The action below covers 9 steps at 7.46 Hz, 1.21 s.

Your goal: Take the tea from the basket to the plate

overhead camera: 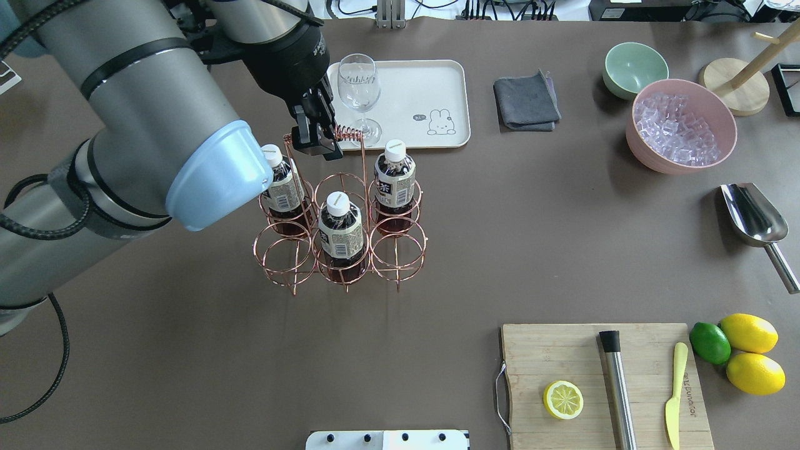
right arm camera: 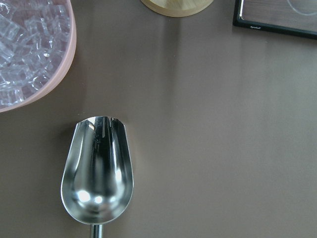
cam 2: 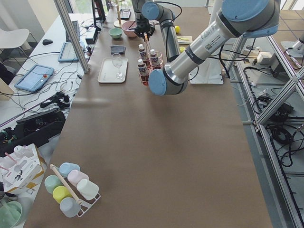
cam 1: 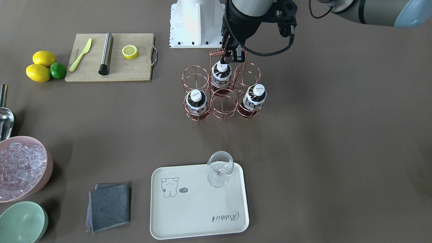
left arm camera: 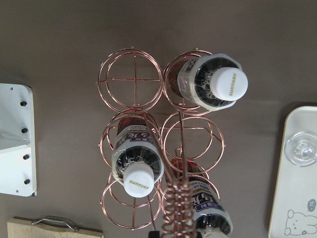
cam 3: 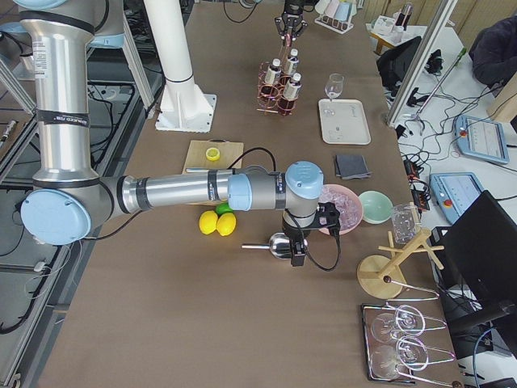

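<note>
Three tea bottles [overhead camera: 339, 231] [overhead camera: 281, 184] [overhead camera: 395, 175] with white caps stand in the copper wire basket [overhead camera: 425, 244]; they also show in the front view [cam 1: 221, 76] [cam 1: 196, 101] [cam 1: 254, 98]. My left gripper [overhead camera: 315, 134] [cam 1: 233, 55] is above the basket at the coiled handle top [cam 1: 216, 53]; its fingers are nearly closed and hold the handle. The cream plate [overhead camera: 412, 87] [cam 1: 189, 209] lies beyond the basket. My right gripper [cam 3: 295, 255] hangs over a steel scoop [right arm camera: 97, 173]; I cannot tell whether it is open or shut.
A wine glass [overhead camera: 359, 94] stands on the plate's corner nearest the basket. A grey cloth [overhead camera: 526, 103], green bowl [overhead camera: 634, 67], pink ice bowl [overhead camera: 681, 125], cutting board [overhead camera: 600, 387] with lemon half, muddler and knife, plus lemons and a lime [overhead camera: 709, 342], sit at the right.
</note>
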Tool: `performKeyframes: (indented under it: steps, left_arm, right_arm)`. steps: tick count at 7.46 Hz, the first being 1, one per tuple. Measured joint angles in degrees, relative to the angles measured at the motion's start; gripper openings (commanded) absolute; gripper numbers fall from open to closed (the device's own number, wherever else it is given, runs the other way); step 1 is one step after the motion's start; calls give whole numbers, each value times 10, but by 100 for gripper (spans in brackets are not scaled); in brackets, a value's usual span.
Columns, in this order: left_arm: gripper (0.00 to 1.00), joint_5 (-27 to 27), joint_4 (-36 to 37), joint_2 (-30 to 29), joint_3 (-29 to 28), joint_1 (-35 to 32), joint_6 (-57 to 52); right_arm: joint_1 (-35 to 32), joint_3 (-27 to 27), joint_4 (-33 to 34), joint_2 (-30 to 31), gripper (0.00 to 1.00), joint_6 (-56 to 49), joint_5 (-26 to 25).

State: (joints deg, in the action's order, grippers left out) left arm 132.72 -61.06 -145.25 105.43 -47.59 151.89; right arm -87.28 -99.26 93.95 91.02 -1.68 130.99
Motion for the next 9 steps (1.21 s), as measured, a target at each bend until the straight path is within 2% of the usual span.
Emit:
performKeyframes:
  steps: [5,9]
  left_arm:
    - [0,-5,5,-21,-27,37,-1]
    - [0,-13,1,-22,-33,53,-1]
  right_arm:
    - [0,10,-1,-3,100,-8,-4]
    - [1,-40,2,-7,100,-10,16]
